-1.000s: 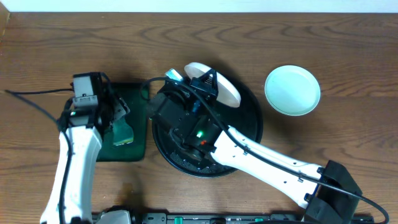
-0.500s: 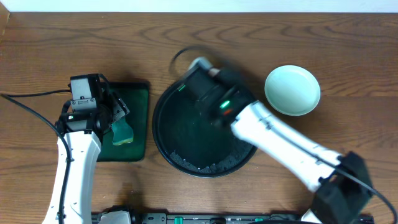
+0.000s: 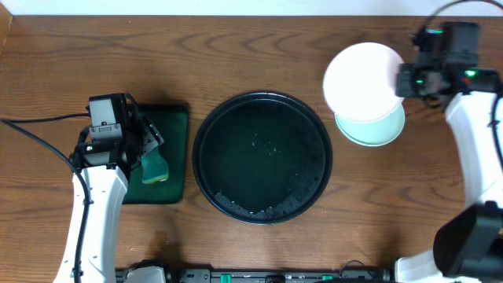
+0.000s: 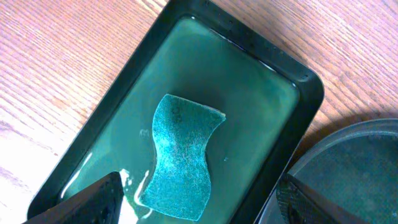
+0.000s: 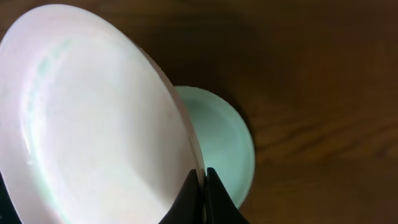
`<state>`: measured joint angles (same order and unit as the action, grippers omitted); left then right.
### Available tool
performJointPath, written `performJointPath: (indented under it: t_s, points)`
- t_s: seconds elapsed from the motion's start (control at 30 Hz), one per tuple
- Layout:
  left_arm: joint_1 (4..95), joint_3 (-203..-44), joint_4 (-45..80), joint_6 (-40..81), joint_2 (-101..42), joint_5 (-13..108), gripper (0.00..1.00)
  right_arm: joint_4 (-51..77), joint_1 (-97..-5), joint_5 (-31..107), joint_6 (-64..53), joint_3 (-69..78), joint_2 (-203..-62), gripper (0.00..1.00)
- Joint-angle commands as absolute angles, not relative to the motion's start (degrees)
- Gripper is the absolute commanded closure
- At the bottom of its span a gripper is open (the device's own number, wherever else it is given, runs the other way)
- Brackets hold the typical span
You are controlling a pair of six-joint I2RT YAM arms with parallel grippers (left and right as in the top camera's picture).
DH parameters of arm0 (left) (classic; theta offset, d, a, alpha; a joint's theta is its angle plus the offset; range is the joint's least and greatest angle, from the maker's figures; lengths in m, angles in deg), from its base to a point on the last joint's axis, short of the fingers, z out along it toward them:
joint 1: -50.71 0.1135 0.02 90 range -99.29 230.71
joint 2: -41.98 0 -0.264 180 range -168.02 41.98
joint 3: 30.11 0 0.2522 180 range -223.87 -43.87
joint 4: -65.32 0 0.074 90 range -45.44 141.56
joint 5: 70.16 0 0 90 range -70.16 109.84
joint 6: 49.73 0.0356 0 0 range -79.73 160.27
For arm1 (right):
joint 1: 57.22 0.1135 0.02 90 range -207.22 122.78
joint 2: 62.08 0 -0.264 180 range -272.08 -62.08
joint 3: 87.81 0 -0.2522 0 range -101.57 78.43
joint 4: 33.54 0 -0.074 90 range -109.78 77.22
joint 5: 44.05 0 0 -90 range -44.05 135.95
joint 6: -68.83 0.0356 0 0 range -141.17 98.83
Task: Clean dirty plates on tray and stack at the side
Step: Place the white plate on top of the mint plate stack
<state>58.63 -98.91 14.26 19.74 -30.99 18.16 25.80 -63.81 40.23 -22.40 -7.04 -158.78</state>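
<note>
Right pincer (image 5: 200, 179) on white, perhaps-smudged plate (image 5: 93, 118)

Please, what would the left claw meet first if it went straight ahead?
Likely the teal sponge lying in the dark green tray, straight ahead of the open left claw; depth is unclear.

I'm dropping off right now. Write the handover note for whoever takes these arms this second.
Grippers: left gripper open above the sponge, which lies in the green tray. The right gripper is shut on the white plate at its rim, holding it over the turquoise plate, which sits on the table right of the black tray.
Done: the black tray holds no plates.
Left: set the white plate on the turquoise plate and release. Only two plates are in view.
</note>
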Motion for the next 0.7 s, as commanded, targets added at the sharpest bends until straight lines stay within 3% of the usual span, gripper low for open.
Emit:
performJointPath:
  t_s: [0.0,0.53,0.63,0.67]
  points:
    - [58.8,-99.9,14.1,20.3,-31.0,17.7,0.21,25.8,-67.3,33.7,-21.0,-6.3,-162.4,0.99]
    - [58.8,-99.9,14.1,20.3,-31.0,17.7,0.20,23.7,-70.0,41.3,-14.8,-6.2,-175.7,0.99]
    - [58.8,-99.9,14.1,20.3,-31.0,17.7,0.20,24.3,-69.9,38.8,-16.1,-6.2,-176.0,0.74]
    - [58.8,-99.9,14.1,20.3,-31.0,17.7,0.20,25.1,-69.9,38.8,-16.1,-6.3,-176.0,0.92]
